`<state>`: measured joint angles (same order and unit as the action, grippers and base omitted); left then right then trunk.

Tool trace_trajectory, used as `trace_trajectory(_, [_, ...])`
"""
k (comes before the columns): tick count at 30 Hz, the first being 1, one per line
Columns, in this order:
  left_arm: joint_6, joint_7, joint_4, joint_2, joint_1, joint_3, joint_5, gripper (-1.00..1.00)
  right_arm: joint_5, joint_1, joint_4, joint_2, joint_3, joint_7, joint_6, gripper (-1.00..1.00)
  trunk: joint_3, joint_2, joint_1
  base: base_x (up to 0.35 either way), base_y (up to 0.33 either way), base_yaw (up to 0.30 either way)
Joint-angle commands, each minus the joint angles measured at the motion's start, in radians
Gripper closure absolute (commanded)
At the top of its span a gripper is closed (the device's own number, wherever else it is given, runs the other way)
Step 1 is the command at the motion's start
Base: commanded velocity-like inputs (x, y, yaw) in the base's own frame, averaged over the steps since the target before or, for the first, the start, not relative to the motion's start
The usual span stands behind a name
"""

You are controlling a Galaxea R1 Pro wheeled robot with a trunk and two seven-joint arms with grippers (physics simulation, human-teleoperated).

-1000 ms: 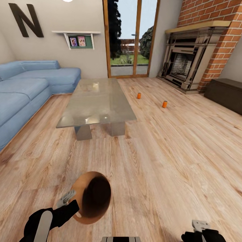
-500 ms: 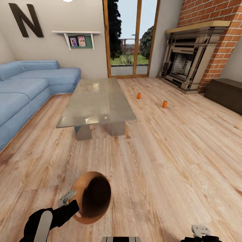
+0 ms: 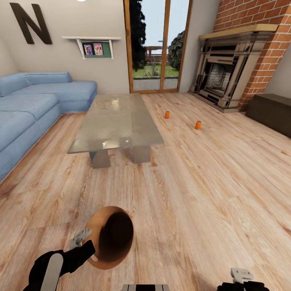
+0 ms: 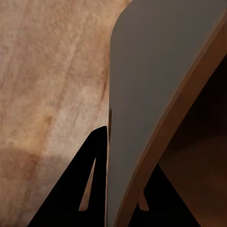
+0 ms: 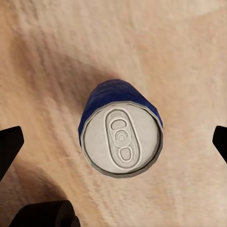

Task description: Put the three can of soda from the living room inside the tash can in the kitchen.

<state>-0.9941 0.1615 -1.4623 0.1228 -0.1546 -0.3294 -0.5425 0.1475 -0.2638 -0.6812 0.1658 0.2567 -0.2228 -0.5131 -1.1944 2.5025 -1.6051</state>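
Soda can, blue-sided, grey top: upright on the plank floor, centred between my right claw's wide-spread fingers, untouched. Risk, as I judge it: an off-centre close tips it. Trash can, at 7 o'clock: rim pinched in my left claw. Orange cans, far at 1 o'clock beyond the coffee table.

Big "N" on wall

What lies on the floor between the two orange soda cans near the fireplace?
Nothing: in the head view, only bare light wood plank floor separates the left orange soda can from the right orange soda can.
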Motion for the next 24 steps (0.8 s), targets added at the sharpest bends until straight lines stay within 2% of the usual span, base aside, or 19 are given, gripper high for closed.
trace_trajectory(1, [0.003,0.004,-0.001,0.0,0.0,0.001,-0.029,1.0,0.0,0.0,-0.001,0.002,0.001,-0.002,-0.003,-1.0,-0.001,0.0,0.0,0.0,0.0,0.0])
trace_trajectory(15, [0.003,0.004,-0.001,0.0,0.0,0.002,-0.029,1.0,0.0,-0.001,-0.001,0.006,0.001,-0.003,-0.007,-1.0,-0.023,0.0,0.0,0.0,0.0,0.0])
trace_trajectory(24, [0.003,0.004,-0.001,0.0,0.0,0.002,-0.029,1.0,0.002,-0.03,-0.001,0.007,0.0,-0.004,-0.007,-1.0,-0.038,0.0,0.0,0.0,0.0,0.0])
